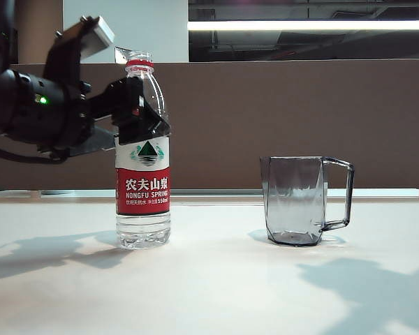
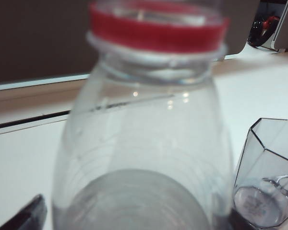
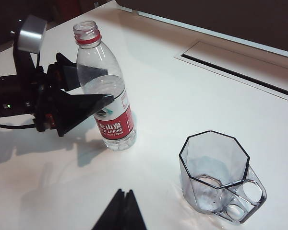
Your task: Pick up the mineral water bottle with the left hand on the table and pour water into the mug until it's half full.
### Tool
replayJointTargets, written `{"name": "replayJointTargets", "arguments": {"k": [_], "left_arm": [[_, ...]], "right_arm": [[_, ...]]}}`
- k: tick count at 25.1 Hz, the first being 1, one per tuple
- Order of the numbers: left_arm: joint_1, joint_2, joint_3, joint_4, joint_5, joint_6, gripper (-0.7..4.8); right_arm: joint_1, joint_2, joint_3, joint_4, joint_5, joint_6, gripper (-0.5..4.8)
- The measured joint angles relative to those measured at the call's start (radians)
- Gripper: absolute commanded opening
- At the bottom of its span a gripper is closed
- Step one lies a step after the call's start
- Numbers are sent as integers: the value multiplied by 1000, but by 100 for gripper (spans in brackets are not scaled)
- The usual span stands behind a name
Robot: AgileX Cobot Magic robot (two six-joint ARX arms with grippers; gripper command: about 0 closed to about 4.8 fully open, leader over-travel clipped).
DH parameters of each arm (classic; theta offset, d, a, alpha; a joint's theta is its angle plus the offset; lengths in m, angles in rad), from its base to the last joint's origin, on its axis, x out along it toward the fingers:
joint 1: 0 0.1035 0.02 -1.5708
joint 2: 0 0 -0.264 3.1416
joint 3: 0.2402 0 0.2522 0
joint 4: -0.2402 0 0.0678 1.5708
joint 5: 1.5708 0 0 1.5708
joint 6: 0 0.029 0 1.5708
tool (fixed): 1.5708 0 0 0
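The mineral water bottle [image 1: 143,188] stands upright and uncapped on the table [image 1: 216,279], with its red neck ring at the top. My left gripper [image 1: 145,115] is open, one finger on each side of the bottle's clear shoulder above the label. The left wrist view shows the bottle [image 2: 144,143] filling the gap between both fingertips [image 2: 26,218]. The smoky grey mug [image 1: 297,202] stands upright to the right of the bottle, handle pointing away from it. My right gripper [image 3: 125,192] hangs shut over bare table, near the mug [image 3: 213,177] and apart from the bottle [image 3: 105,96].
A brown partition [image 1: 300,118] runs along the back of the table. A recessed slot [image 3: 240,67] lies in the tabletop behind the mug. Bare table separates the bottle from the mug.
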Motion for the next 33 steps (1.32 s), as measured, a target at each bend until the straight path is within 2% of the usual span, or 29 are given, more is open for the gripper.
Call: {"name": "replayJointTargets", "arguments": {"k": [24,28,31,33], "left_arm": [[-25,98,42,1,0,-3,434],[-25,98,42,1,0,-3,384],[-25,98,42,0,-4,-3,289],[-25,98,42,0,-3,-2,277]], "right_arm": [[0,0,0,0,0,0,-9],[0,0,0,0,0,0,-9],[0,0,0,0,0,0,-8],[0,0,0,0,0,0,-8]]}}
